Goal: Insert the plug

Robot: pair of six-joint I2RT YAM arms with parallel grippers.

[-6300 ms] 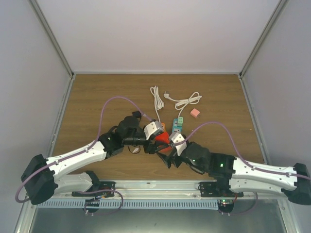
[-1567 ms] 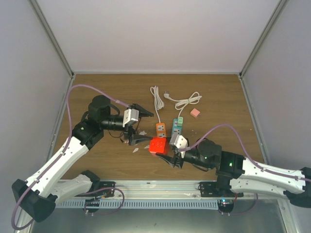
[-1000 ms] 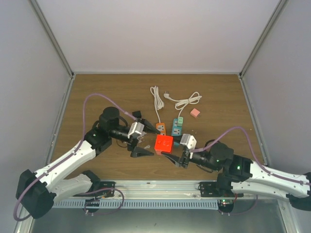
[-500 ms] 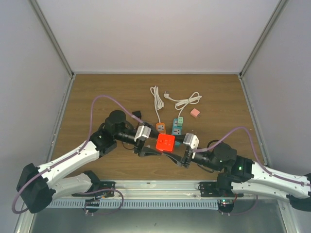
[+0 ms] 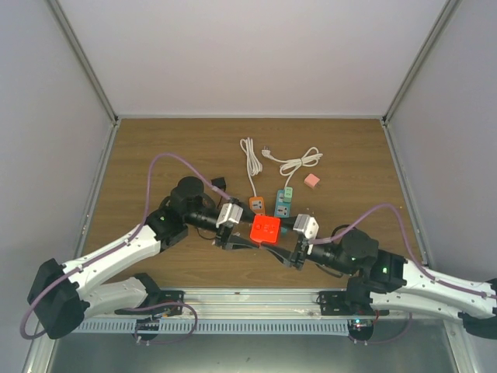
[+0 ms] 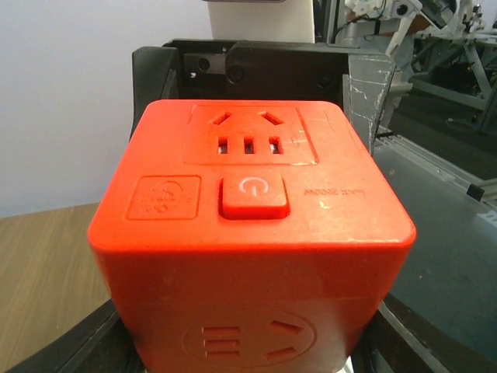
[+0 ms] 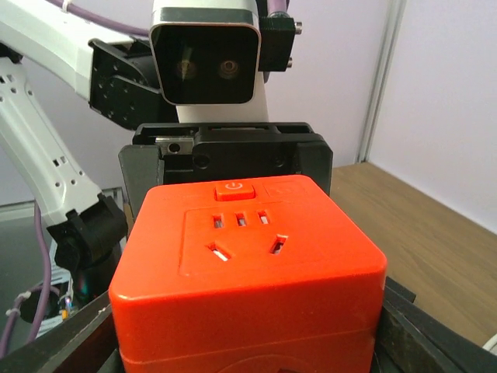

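Observation:
A red cube socket (image 5: pixel 265 228) hangs above the table between both grippers. My left gripper (image 5: pixel 239 235) closes on it from the left and my right gripper (image 5: pixel 292 245) from the right. In the left wrist view the cube (image 6: pixel 248 233) fills the space between the fingers of my left gripper (image 6: pixel 248 346), its power button facing up. In the right wrist view the cube (image 7: pixel 248 264) sits between the fingers of my right gripper (image 7: pixel 248 350), with the left wrist camera behind it. Two white cords with plugs (image 5: pixel 250 155) (image 5: pixel 297 162) lie on the table further back.
An orange power strip (image 5: pixel 257 204) and a teal power strip (image 5: pixel 284 200) lie just behind the cube. A small pink block (image 5: pixel 311 181) sits to their right. A small black object (image 5: pixel 220 183) lies by the left arm's cable.
My right gripper carried the cube slightly right and up. My left arm swung in from the left with jaws wide and closed onto the cube's left side.

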